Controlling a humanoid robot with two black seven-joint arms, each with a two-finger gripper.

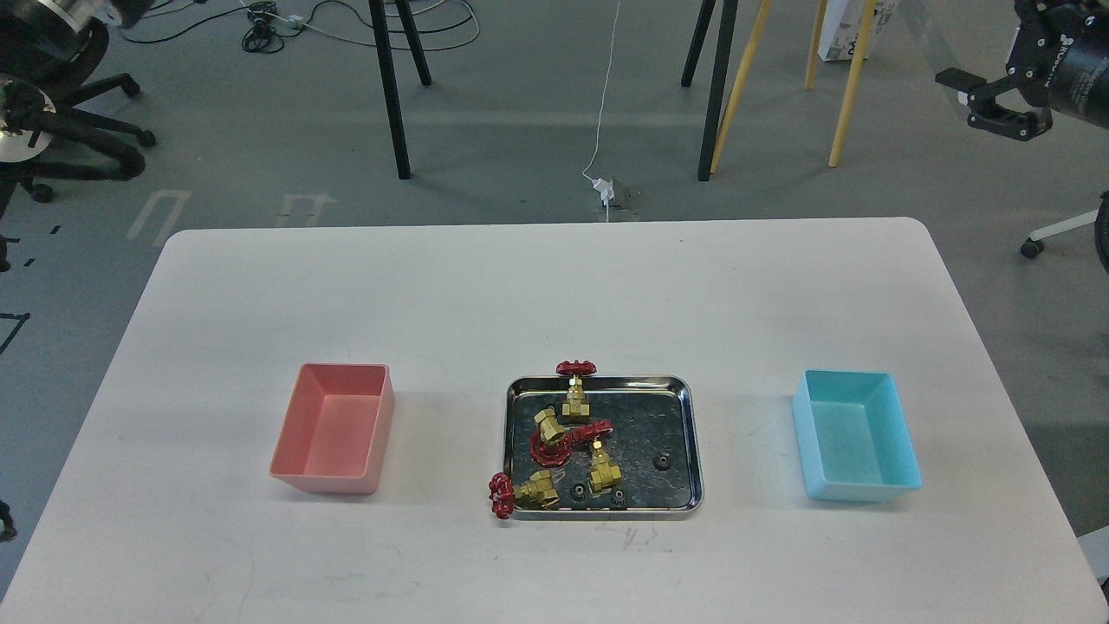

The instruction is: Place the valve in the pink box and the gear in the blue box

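Four brass valves with red handwheels lie in a steel tray (695,433) at the table's middle front: one at the far rim (574,394), two crossing in the middle (548,427) (602,470), and one (530,492) whose wheel hangs over the front left corner. Three small black gears (663,461) (578,492) (619,497) lie in the tray. The pink box (329,481) stands empty to the left and the blue box (858,492) empty to the right. My right gripper (983,100) hangs open and empty high at the far right, beyond the table. My left gripper is out of view.
The white table (554,295) bears only the tray and the two boxes. Behind it on the floor stand black legs (394,104), yellow legs (736,87) and a white cable (602,130). Part of my left arm (43,17) shows at the top left corner.
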